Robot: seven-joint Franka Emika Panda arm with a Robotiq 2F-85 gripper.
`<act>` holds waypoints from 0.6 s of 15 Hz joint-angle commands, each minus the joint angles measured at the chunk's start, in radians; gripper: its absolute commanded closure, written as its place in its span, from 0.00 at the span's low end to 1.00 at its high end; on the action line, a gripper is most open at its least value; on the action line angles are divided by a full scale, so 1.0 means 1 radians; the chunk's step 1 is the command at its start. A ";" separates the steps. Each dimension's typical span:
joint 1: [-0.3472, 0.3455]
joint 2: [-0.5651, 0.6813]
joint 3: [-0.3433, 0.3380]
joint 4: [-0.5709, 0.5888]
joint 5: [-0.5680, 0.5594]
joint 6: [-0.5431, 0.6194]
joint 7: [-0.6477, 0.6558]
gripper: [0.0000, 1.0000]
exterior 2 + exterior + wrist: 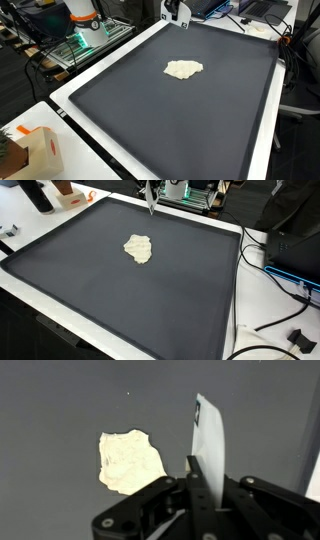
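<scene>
Currently, the gripper [151, 207] hangs above the far edge of the dark mat [60, 270], raised clear of its surface. In the wrist view the fingers [193, 478] are drawn close together on a thin white strip [208, 440]. The strip stands out ahead of them, seen nearly edge-on. What the strip is made of cannot be told.

Position of the dough: a piece of cream dough [139, 248] lies flat on the mat, near its centre, with bare mat on all sides of it. It touches nothing else.

Relation of dough to gripper:
- In both exterior views the dough is well apart from the gripper [176, 15], lying inward from the edge where the gripper hangs, toward the middle of the mat.
- In the wrist view the dough [130, 460] lies to the left of the fingers and the strip, apart from both.
- The outline of the dough [183, 69] is irregular. It is slightly longer in one direction than the other, but it has no pronounced long axis.

Surroundings: the mat rests on a white table [70, 95]. Cables [290, 305] run along one side of the table, and an orange-and-white box [45, 150] stands off one corner of the mat.
</scene>
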State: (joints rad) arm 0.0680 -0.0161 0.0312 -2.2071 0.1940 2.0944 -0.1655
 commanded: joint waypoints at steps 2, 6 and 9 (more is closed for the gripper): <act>-0.019 -0.043 -0.012 -0.082 0.134 0.083 -0.268 0.99; -0.028 -0.031 -0.027 -0.108 0.253 0.131 -0.478 0.99; -0.036 -0.023 -0.037 -0.124 0.352 0.153 -0.621 0.99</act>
State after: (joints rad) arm 0.0430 -0.0299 0.0034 -2.2932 0.4524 2.2153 -0.6520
